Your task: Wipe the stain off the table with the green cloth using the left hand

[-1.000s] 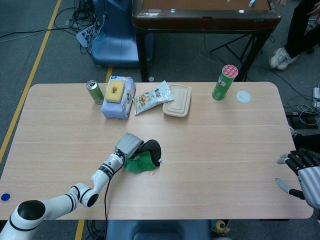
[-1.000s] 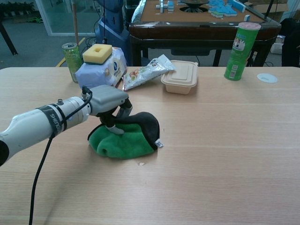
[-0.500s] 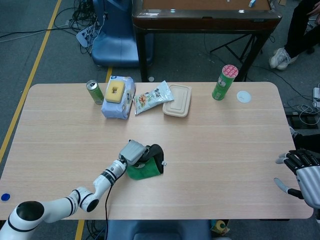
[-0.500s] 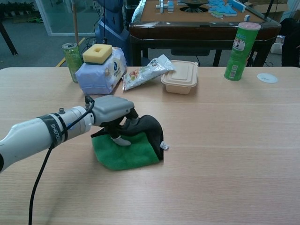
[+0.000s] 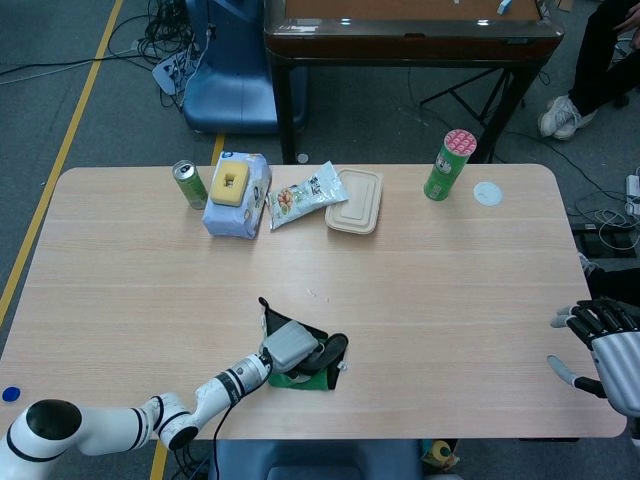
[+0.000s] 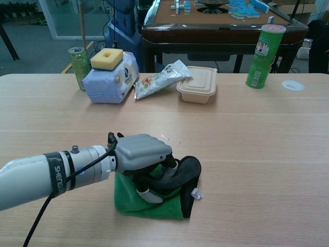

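Note:
The green cloth [image 6: 128,203], with a black side [image 6: 183,174] folded up, lies near the table's front edge, left of centre. My left hand [image 6: 143,154] rests on top of it, fingers curled down into the fabric and pressing it to the wood. In the head view the same hand [image 5: 293,345] covers only part of the cloth [image 5: 296,379]. A few small pale specks [image 6: 163,137] lie on the wood just beyond the cloth. My right hand [image 5: 605,340] hovers at the table's right front corner, fingers apart and holding nothing.
Along the far side stand a green can [image 5: 188,184], a wipes pack with a yellow sponge [image 5: 236,195], a snack bag [image 5: 305,195], a beige lunch box [image 5: 355,200], a green tube [image 5: 449,165] and a white lid [image 5: 487,193].
My left hand has dragged the cloth toward the table's front edge and a little to the right, flattening it. The right hand has stayed put.

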### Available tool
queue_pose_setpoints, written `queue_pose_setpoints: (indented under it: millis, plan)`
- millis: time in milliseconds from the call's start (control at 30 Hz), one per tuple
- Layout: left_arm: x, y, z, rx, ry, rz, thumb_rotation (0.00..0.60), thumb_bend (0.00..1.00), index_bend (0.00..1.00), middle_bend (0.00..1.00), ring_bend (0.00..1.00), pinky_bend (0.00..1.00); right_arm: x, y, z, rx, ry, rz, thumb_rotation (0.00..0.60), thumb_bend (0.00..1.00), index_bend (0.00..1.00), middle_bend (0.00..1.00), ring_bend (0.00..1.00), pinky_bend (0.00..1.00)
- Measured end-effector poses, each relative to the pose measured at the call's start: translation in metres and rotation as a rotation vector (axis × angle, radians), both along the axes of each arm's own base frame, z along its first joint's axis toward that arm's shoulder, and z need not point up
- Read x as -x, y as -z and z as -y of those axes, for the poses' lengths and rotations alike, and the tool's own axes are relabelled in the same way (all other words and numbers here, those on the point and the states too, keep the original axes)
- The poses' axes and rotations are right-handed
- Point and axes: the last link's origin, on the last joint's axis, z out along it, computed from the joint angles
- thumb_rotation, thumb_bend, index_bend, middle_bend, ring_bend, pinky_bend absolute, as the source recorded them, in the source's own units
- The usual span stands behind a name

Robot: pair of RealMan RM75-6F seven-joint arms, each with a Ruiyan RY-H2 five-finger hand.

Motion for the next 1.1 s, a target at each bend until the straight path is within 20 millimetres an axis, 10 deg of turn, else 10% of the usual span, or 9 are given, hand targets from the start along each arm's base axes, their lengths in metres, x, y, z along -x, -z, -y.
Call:
queue_pose_setpoints:
  millis: [1100]
  plan:
    - [0.039, -0.02, -0.08, -0.401, -0.071, -0.143, 0.6, 0.19, 0.56, 0.61, 0.65, 0.89, -0.001, -0.001, 0.001, 0.006, -0.004, 0.0, 0.6, 0.3, 0.4, 0.36, 0.23, 0.2]
